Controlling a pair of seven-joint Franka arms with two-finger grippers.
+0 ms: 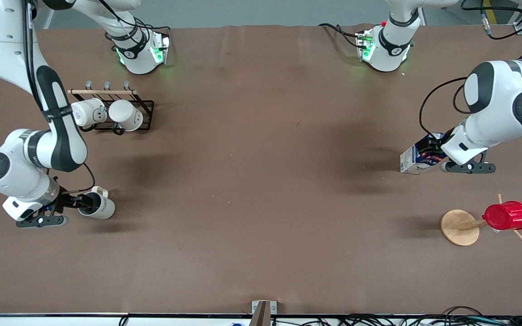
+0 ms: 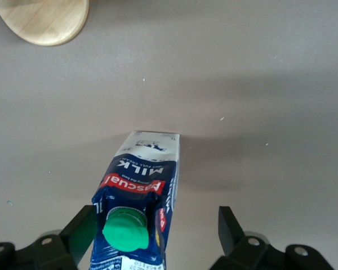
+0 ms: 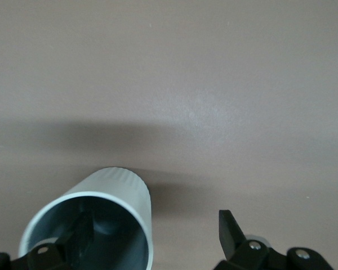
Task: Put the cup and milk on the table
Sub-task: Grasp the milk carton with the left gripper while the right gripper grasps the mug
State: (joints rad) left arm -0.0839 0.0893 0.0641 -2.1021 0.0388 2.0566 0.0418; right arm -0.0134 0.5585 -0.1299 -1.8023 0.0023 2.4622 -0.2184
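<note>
Milk (image 2: 139,191) touches one left finger (image 2: 79,232); cup (image 3: 96,222) rim surrounds one right finger (image 3: 81,233)

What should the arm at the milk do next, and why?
Probably move the left gripper further onto the milk and close it: its fingers are spread, one clear of the milk, which seems to rest on the table. The right gripper, open, is at the cup.
</note>
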